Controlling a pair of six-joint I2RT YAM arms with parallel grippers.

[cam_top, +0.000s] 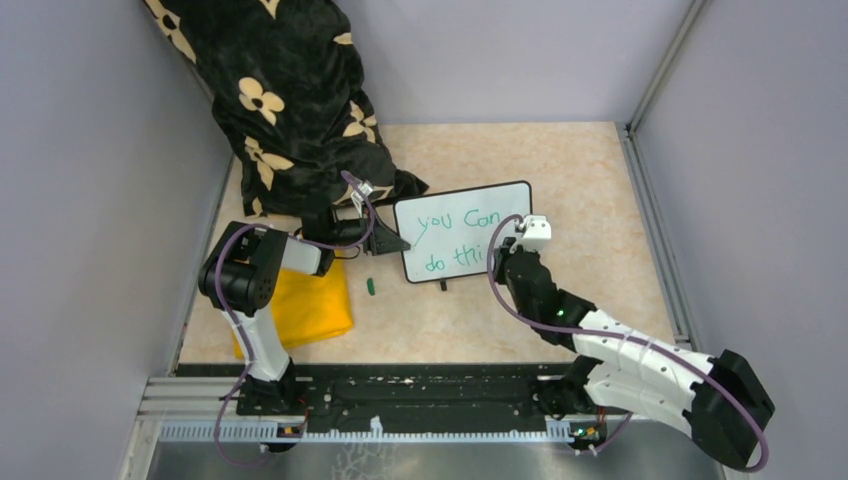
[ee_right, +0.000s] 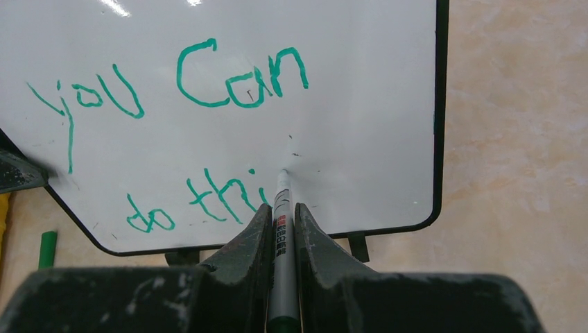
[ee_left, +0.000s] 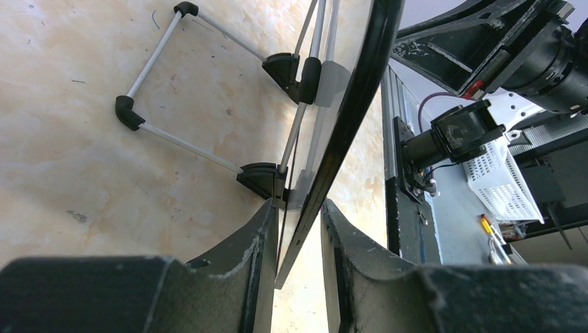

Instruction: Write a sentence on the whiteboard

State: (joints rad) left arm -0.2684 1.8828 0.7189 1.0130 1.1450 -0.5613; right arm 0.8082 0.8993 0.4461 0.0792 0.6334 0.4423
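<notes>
The whiteboard [cam_top: 470, 215] stands tilted on the tan table, black-framed. The sentence [ee_right: 201, 90] is green: "you Can" above, "do thi" [ee_right: 194, 205] below. My right gripper [ee_right: 281, 211] is shut on a grey marker [ee_right: 280, 236]. The marker's tip touches the board just right of "thi". In the top view the right gripper [cam_top: 508, 248] is at the board's lower right. My left gripper [cam_top: 398, 243] grips the board's left edge. In the left wrist view the black frame [ee_left: 350, 118] runs slantwise between the left gripper's [ee_left: 299, 216] fingers.
A green marker cap [cam_top: 370, 286] lies on the table left of the board; it also shows in the right wrist view [ee_right: 47, 248]. A yellow folded cloth [cam_top: 310, 305] lies at front left. Black flowered fabric [cam_top: 290, 100] hangs at the back left. The board's wire stand [ee_left: 180, 142] rests behind it.
</notes>
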